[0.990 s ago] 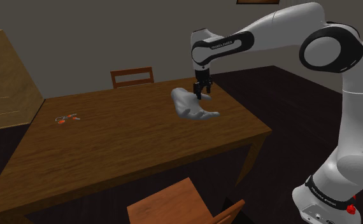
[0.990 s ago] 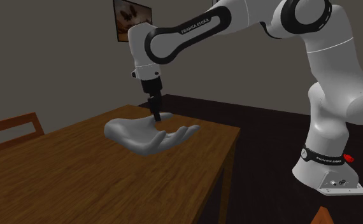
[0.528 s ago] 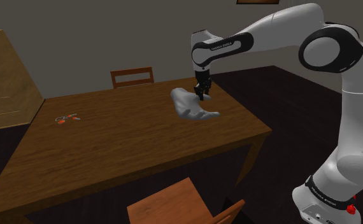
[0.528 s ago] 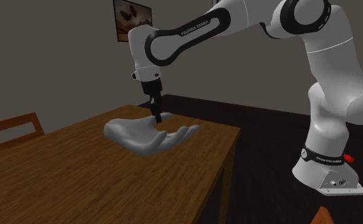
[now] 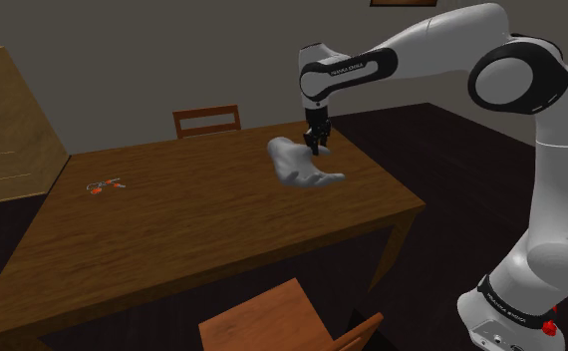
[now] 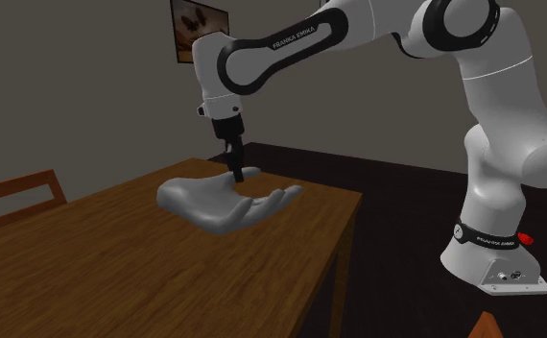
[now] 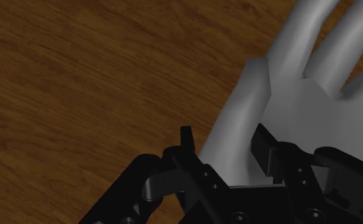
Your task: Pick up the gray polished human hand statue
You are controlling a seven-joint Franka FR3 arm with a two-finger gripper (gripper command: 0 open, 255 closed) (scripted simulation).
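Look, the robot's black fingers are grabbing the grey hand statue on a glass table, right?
Not glass: the shoulder view shows a brown wooden table. The black fingers do clasp the grey hand statue.

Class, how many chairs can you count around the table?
2. The far chair stands behind the table; the near chair sits at the shoulder view's bottom edge, partly cut off. Others may be out of frame.

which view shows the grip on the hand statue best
The wrist view: the gripper clasps the thumb-side edge of the hand statue between its two fingers. The second exterior view shows the whole statue palm up, with the grip side-on. The shoulder view shows it from farther off, the gripper at its far side.
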